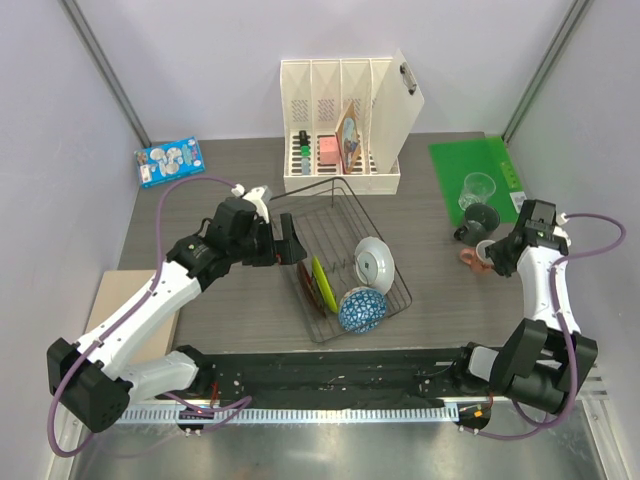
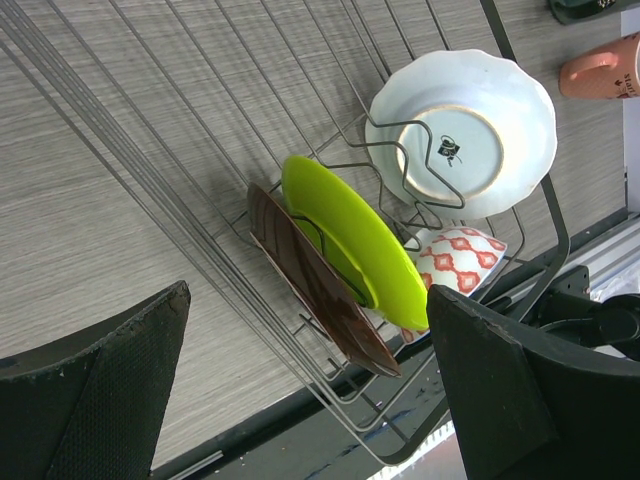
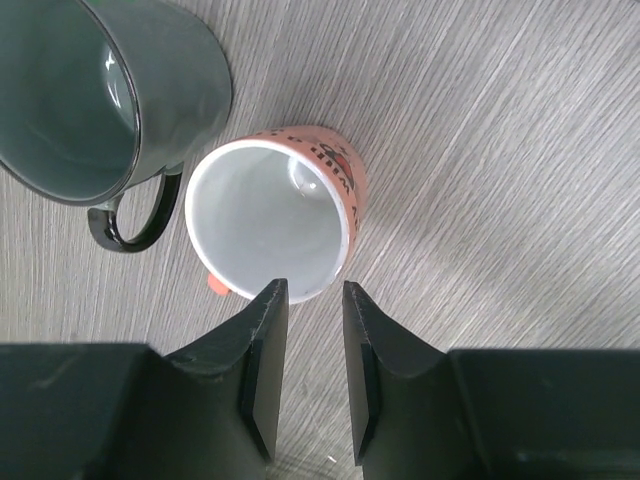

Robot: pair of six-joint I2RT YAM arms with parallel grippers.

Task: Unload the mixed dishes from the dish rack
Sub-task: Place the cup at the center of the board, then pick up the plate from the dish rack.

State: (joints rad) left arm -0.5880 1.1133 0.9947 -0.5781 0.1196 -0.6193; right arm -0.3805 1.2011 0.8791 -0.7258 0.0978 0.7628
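Left wrist view: left pincer (image 2: 308, 288) spread wide, lime-green plate (image 2: 350, 235) stood on edge in dish rack (image 2: 546, 185) dead ahead of it. Stiff, glazed, likely slippery and breakable; exposed upper rim to be pinched. Right pincer (image 3: 307, 300) narrowly parted, nothing pinched; pink mug (image 3: 270, 215) at its tips.

Right wrist view: the grey mug (image 3: 90, 100) is cut by the top and left edges. The pink mug (image 3: 270, 215) hides most of its own handle, its lettering is only partly readable, and I can't tell whether the right gripper (image 3: 308, 292) touches its rim. Left wrist view: a red-and-white patterned dish (image 2: 462, 262) sits mostly hidden behind the green plate (image 2: 350, 235), and the rack (image 2: 330, 60) runs off the frame. Top view: the bits in the file holder (image 1: 340, 95) and the blue packet (image 1: 170, 162) at the back-left corner of the table (image 1: 250, 310) are too small to identify.
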